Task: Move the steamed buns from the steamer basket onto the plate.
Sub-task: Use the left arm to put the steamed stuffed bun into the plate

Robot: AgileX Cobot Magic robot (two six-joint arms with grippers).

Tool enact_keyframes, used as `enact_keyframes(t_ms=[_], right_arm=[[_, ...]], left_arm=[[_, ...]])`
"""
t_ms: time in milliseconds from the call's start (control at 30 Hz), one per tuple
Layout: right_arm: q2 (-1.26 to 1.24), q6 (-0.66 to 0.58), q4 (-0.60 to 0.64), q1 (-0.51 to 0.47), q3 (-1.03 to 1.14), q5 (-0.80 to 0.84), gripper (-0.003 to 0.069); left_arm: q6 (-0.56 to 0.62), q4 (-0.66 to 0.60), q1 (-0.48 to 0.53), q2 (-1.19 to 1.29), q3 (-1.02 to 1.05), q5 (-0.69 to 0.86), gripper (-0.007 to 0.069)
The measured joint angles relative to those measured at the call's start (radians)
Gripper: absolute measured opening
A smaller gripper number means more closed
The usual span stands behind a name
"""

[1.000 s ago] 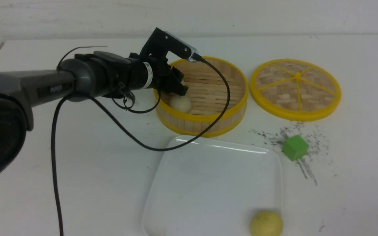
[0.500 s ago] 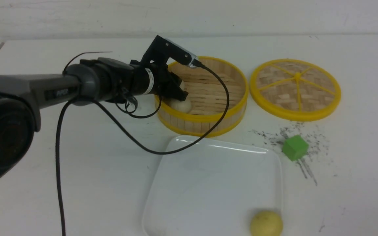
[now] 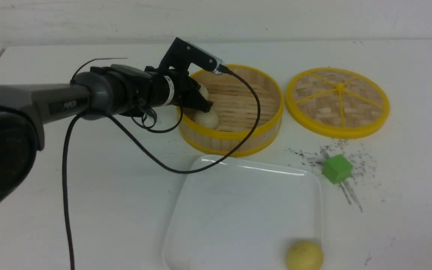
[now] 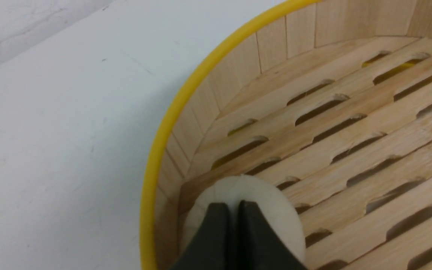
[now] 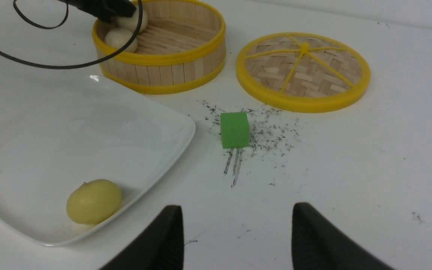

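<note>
The steamer basket (image 3: 238, 112) holds two off-white steamed buns at its left wall, a near one (image 3: 207, 118) and a far one (image 3: 203, 91) partly hidden by the arm. My left gripper (image 3: 208, 108) reaches into the basket. In the left wrist view its jaws stand together (image 4: 233, 204), pinching the top of an off-white bun (image 4: 276, 210). The pale yellow bun (image 3: 304, 255) lies in the near right corner of the white plate (image 3: 238, 195). My right gripper (image 5: 236, 212) is open and empty above the bare table, out of the front view.
The flat woven lid (image 3: 338, 101) lies right of the basket. A green cube (image 3: 337, 169) sits on dark scribble marks right of the plate. The left arm's black cable (image 3: 201, 168) hangs across the basket's front wall to the plate's far edge.
My left gripper has dropped lower into the basket's left side, closer to the near bun. The far bun now shows behind the gripper. Nothing else has moved.
</note>
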Motion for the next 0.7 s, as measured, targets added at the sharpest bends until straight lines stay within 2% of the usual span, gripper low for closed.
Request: enact_keyframes(t_ms=[367,700], right_arm=[[0.0,0.0,-0.005,0.0,0.0,0.001,0.0349],[0.0,0.0,-0.058,0.0,0.0,0.001,0.0347]], left_arm=[[-0.025,0.0,0.0,-0.135,0.0,-0.022,0.0022],[-0.185,0.005,0.0,-0.323,0.089,-0.156,0.0022]])
